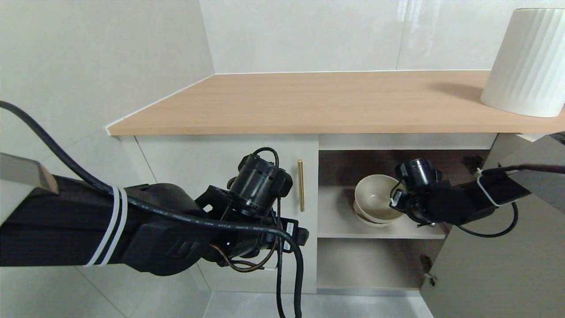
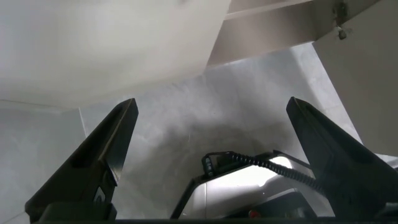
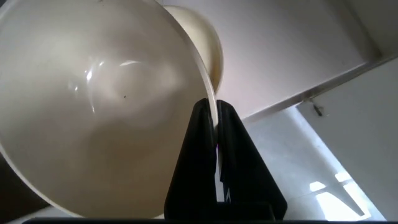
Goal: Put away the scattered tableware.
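Bowl (image 1: 373,196) first: it's inside the cabinet (image 1: 397,141), over the upper shelf (image 1: 335,221), tipped so its opening faces out toward the front. It is held just above a second bowl (image 1: 368,219) of the same cream colour, which lies flat on that shelf. And the right gripper (image 1: 397,201) has it: the jaws are pinched narrow on the rim, one finger inside the bowl and one outside, clear as day in the right wrist view, where the bowl (image 3: 93,106) looms large, the gripper (image 3: 216,109) is clamped on its edge and the second bowl (image 3: 208,37) peeks out behind.

The cabinet's right door (image 1: 485,265) stands swung open beside the arm. The left door (image 1: 198,163) is closed, with its brass handle (image 1: 300,185) upright along the edge.

Left gripper (image 2: 211,102) now: jaws spread wide, nothing between them, hanging low in front of that closed door over the tiled floor (image 2: 249,81).

On the cabinet lies a wooden counter (image 1: 331,101), and a white ribbed pot (image 1: 527,62) stands at its right end.
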